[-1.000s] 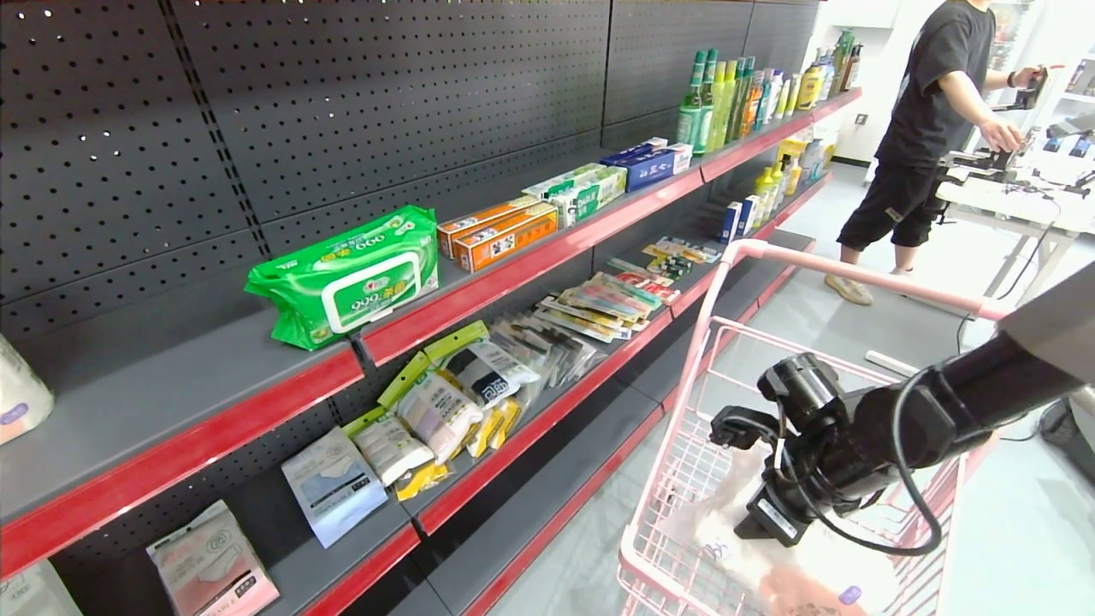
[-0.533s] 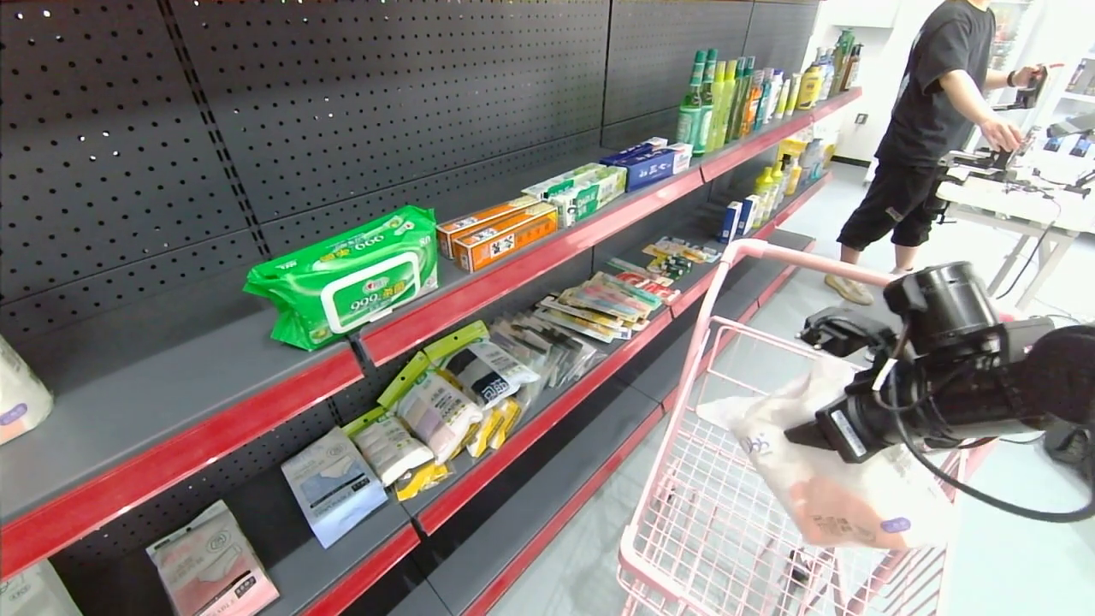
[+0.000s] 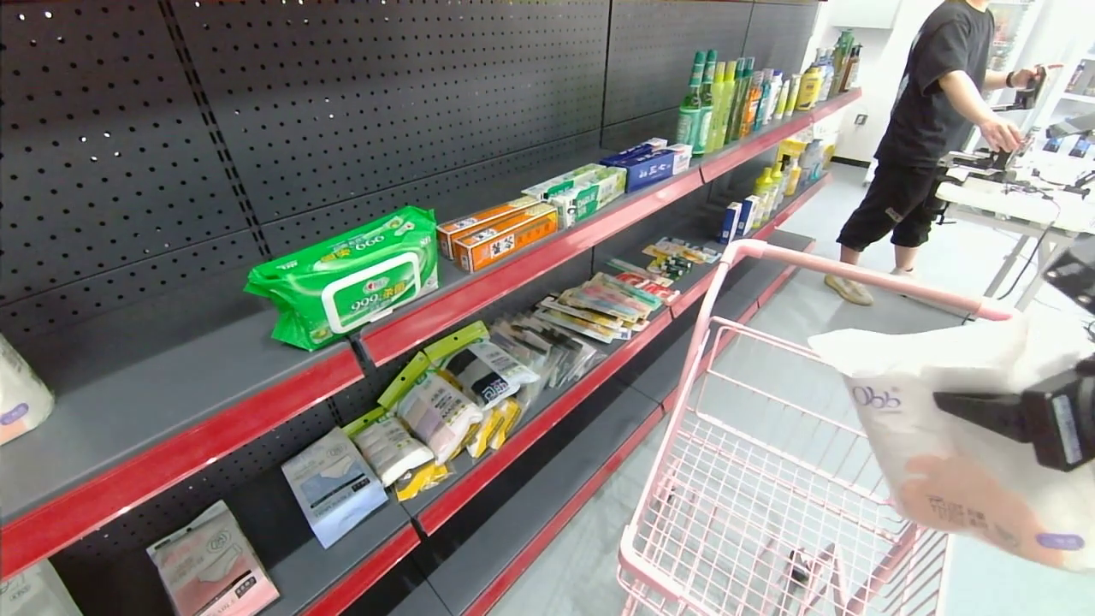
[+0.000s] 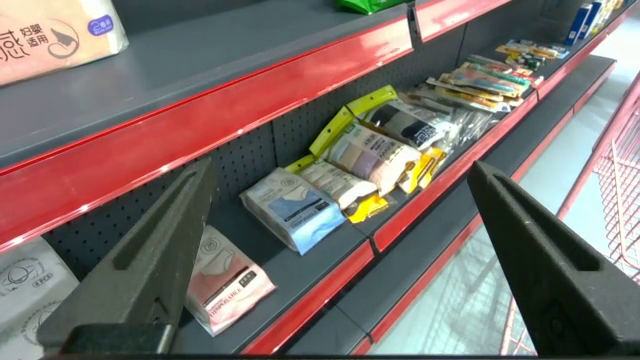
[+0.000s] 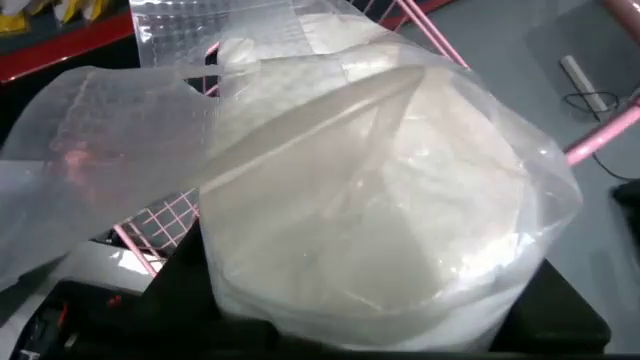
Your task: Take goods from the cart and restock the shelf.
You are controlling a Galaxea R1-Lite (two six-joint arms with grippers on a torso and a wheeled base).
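White plastic film, soft and crinkled, wraps the pack [image 3: 958, 462], which the right hand [image 3: 984, 409] has clamped near its upper end. The pack hangs in the air over the right side of the pink cart [image 3: 714, 342], clear of the wire and well apart from the shelf [image 3: 171, 385]. The left hand [image 4: 340, 170] is spread wide, holds nothing, and faces the lower tiers.

To my eye the step is the carry across to the top tier. The pack is bulky and saggy and the film looks slippery, so a slow swing would suit it. It should ride high enough for its drooping end to pass over the cart rim and the red lip of the shelf. The bare grey stretch left of the green wipes pack [image 3: 346, 278] looks like the natural landing spot. I would want the pack resting flat there before the grip lets go.

By my count there is one pack in the grip and one similar white pack [image 3: 17, 393] at the shelf's left end. There is one green wipes pack, with two orange boxes [image 3: 496, 231] just beside it to the right. I count three red-edged tiers and one cart. The small packets on the middle tier overlap too much to number.
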